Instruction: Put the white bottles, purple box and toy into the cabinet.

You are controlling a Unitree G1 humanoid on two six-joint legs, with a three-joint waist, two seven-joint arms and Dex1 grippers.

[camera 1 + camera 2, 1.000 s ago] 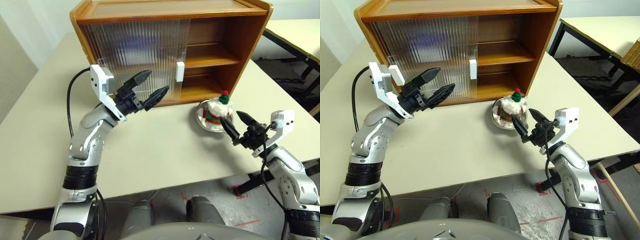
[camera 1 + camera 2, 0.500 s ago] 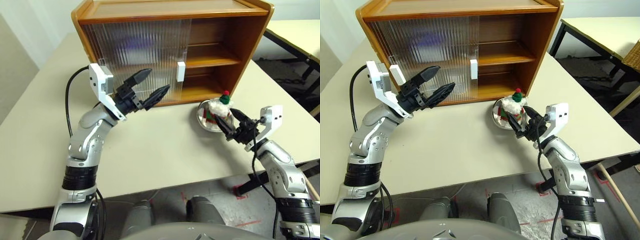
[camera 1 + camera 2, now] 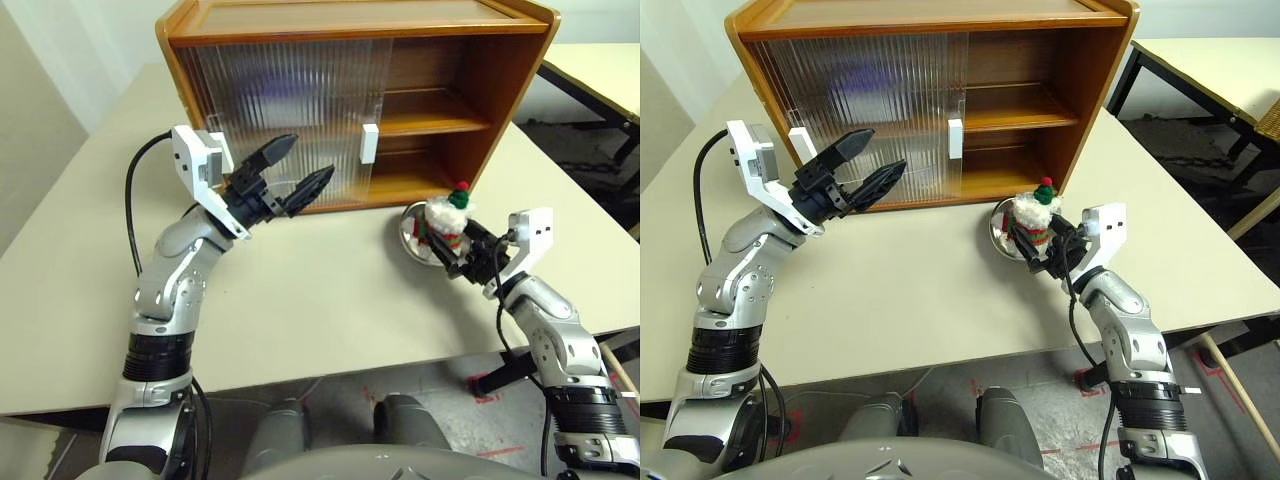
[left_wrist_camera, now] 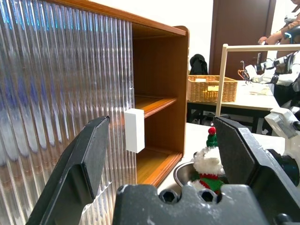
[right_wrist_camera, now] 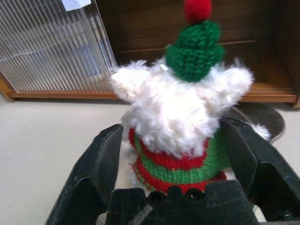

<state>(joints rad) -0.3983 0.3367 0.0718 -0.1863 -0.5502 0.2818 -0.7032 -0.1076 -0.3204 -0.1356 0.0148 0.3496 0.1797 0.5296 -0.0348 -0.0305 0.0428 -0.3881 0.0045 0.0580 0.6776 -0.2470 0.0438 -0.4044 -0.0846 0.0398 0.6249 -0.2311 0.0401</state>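
Observation:
The toy, white and fluffy with a red-green hat and striped scarf, stands upright in a shiny metal bowl before the cabinet's open right half. My right gripper reaches it level from the near side. In the right wrist view its black fingers stand on either side of the toy at scarf height, close against it without squeezing. My left gripper hangs open and empty in front of the ribbed sliding door. The white bottles and purple box show only as blurs through the ribbed door.
The cream table stretches between both arms. The door's white handle sits at mid-cabinet, with bare shelves to its right. Another table stands at the back right. In the left wrist view a wicker basket and a person show behind.
My right gripper has moved forward to the toy, so its fingers now stand on either side of it. The left arm has stayed put. The camera view has shifted a little.

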